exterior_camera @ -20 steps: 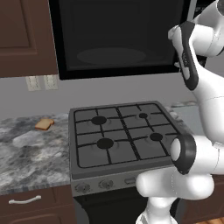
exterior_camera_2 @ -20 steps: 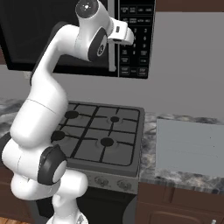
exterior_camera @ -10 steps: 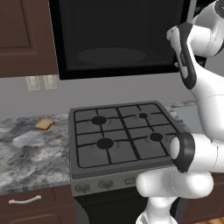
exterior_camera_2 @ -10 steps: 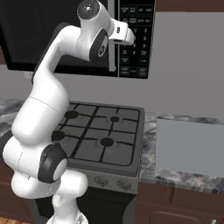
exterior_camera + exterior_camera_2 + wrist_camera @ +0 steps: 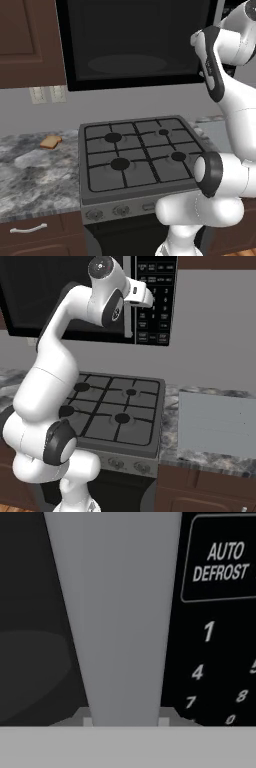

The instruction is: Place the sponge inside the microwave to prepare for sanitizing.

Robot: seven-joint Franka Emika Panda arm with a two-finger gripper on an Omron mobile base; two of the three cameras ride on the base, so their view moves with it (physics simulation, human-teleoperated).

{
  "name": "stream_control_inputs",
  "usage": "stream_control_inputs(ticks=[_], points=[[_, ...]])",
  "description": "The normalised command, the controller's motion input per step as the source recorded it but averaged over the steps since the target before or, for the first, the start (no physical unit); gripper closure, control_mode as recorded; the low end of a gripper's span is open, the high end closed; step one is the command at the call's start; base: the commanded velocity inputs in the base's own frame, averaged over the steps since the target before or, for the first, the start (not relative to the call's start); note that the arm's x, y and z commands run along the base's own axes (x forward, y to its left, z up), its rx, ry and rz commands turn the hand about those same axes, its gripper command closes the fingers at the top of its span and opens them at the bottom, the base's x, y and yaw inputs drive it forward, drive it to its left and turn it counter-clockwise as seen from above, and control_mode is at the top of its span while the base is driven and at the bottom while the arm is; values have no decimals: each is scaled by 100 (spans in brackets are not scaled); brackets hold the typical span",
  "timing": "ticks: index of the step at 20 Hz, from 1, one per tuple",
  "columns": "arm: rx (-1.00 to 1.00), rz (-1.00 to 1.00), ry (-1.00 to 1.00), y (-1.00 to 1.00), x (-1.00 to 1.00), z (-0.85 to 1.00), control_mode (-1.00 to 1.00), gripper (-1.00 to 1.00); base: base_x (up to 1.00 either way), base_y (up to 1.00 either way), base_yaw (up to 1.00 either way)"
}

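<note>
— Sponge, the mustard-yellow one: where does it lie from your tool?

— Can't place it; I pick out no yellow block anywhere. On the grey marbled worktop [image 5: 30, 175], near its back edge left of the black gas hob [image 5: 137, 160], lies only a flat tan slice of bread [image 5: 50, 142].

— And your tool?

— My gripper [image 5: 146, 297] is up against the large black microwave with dark glass door [image 5: 135, 42], right at the upright grey door handle [image 5: 117, 617], black keypad panel [image 5: 220, 622] just beside it. The handle runs vertically, dead ahead between my tips. My jaws are parted.

— Next move?

— My guess: door first. It looks closed, white turntable dim behind the glass.
</note>
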Motion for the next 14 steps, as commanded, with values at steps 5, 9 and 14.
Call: stream_control_inputs(ticks=[5, 9, 14], points=[[-2, -4, -3, 21, -57, 0, -100, 100, 0, 0, 0], [0, -13, -7, 25, -100, 0, -100, 100, 0, 0, 0], [0, -13, -8, 6, -100, 0, -100, 100, 0, 0, 0]])
